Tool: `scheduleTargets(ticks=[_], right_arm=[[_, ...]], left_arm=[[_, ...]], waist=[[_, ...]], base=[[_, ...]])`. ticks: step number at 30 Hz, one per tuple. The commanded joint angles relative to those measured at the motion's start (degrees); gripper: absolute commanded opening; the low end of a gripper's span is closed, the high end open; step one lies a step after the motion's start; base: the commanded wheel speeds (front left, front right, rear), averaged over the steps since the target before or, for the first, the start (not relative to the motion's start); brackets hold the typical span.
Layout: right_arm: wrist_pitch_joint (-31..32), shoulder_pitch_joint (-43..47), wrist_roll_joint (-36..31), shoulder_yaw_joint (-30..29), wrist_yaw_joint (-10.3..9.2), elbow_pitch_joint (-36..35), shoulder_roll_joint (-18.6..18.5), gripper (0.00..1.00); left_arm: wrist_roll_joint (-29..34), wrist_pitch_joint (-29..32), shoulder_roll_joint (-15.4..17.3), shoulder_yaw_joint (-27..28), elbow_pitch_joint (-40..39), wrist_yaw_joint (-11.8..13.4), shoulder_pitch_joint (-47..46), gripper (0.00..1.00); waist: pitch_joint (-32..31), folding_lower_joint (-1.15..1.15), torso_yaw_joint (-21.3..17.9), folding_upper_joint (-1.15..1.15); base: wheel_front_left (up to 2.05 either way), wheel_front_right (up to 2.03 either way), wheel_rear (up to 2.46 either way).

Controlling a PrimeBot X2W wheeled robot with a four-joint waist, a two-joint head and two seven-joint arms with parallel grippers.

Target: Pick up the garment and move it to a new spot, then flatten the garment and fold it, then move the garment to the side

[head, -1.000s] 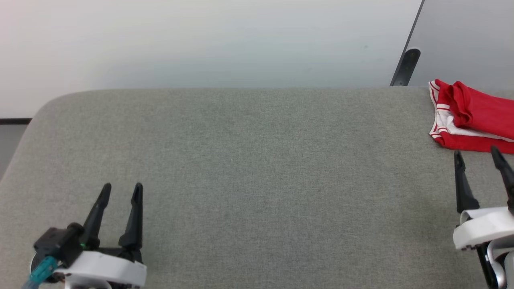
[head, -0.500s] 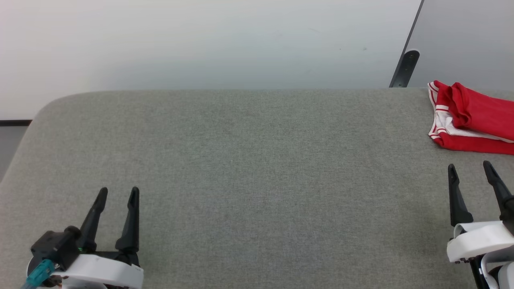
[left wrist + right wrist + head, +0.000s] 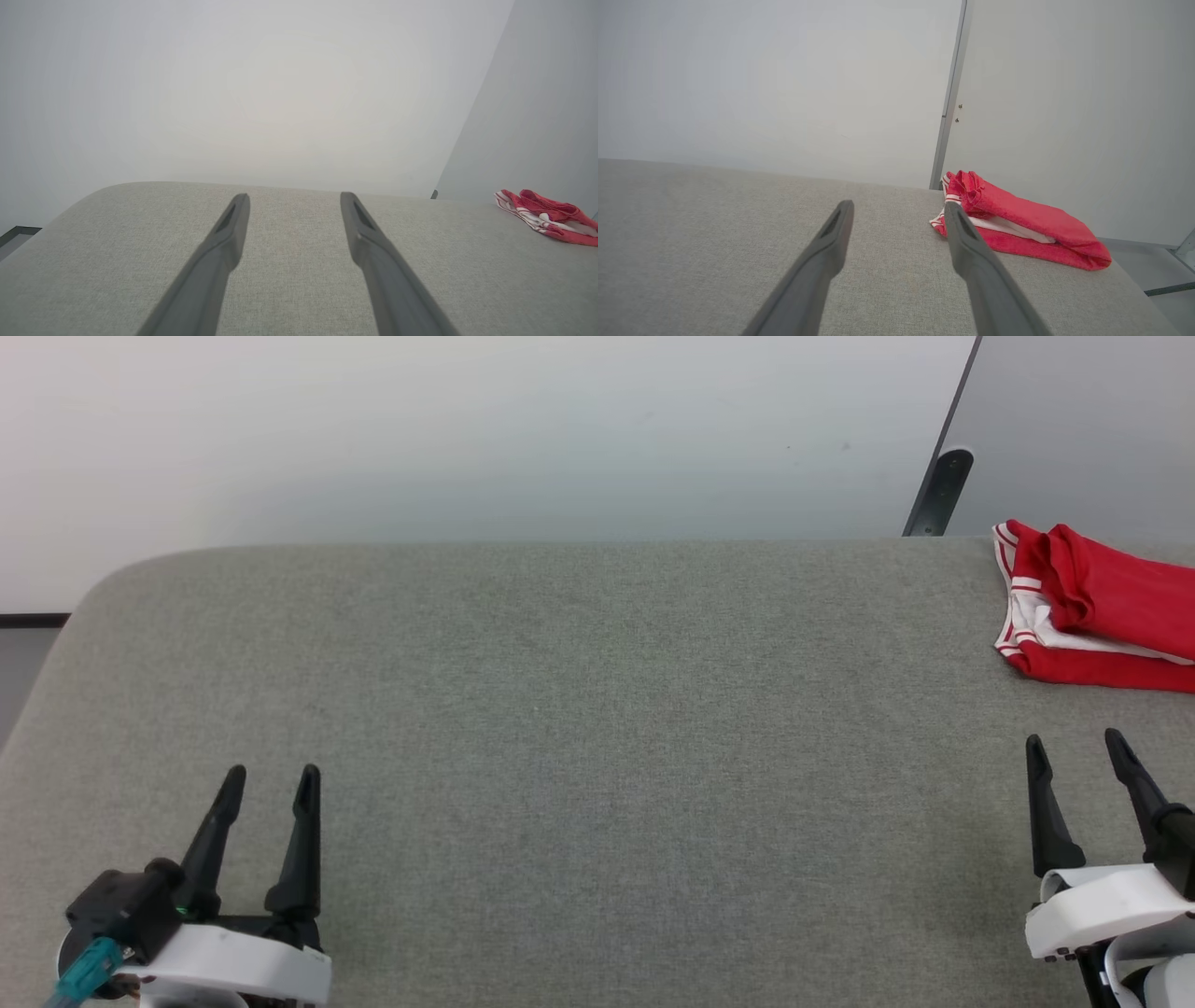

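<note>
Hovering both pincers low over the grey padded table, nothing held in either. Left pincer is at the near left, fingers spread wide, bare fabric between them. Right pincer is at the near right, also wide and empty, tips aimed toward the garment but apart from it, with a strip of grey table showing between them in the head view. The garment lies at the far right corner by the wall, partly cut off by the head view's right edge. It sits as a compact layered bundle, red on top, white striped trim at its left end. My guess: it's folded and parked aside there to free the middle, so the task looks about done. I read the wide fingers as a released, resting pose, arms kept clear so nothing drags the folds
</note>
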Motion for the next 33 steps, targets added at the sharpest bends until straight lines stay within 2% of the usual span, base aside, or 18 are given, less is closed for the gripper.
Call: scheduleTargets(ticks=[1, 16, 17, 22, 33], right_arm=[[-0.3, 0.7, 0.3, 0.4, -0.07, 0.1, 0.2, 1.00], [-0.3, 1.2, 2.5, 1.4, -0.07, 2.3, 0.2, 1.00], [0.0, 0.4, 2.2, 1.3, 0.00, 2.5, 0.3, 0.00], [0.7, 1.9, 2.9, 1.3, 0.00, 4.9, 1.2, 0.00], [3.9, 2.1, 15.5, 0.7, -0.01, 3.8, 2.2, 0.00]], left_arm=[[0.3, 0.1, -0.2, 0.2, -0.1, 0.0, 0.3, 1.00], [1.1, 0.1, -0.5, 0.2, -0.8, 0.0, 0.8, 1.00], [0.8, 0.0, -0.6, 0.1, -0.5, 0.0, 0.2, 0.00], [0.0, 0.2, -2.4, -0.6, 1.9, 0.0, 1.5, 0.00], [-10.4, 3.2, -3.8, 0.3, 2.6, 0.0, 0.8, 0.00]], waist=[[0.0, 0.00, 0.0, 0.00], [-0.1, 0.00, 0.0, 0.00], [-0.1, 0.00, 0.0, 0.00], [-0.1, 0.00, 0.0, 0.00], [-0.4, 0.00, -0.2, 0.00]], base=[[0.00, 0.00, 0.00], [0.00, 0.00, 0.00], [0.00, 0.00, 0.00], [0.00, 0.00, 0.00], [0.00, 0.00, 0.00]])
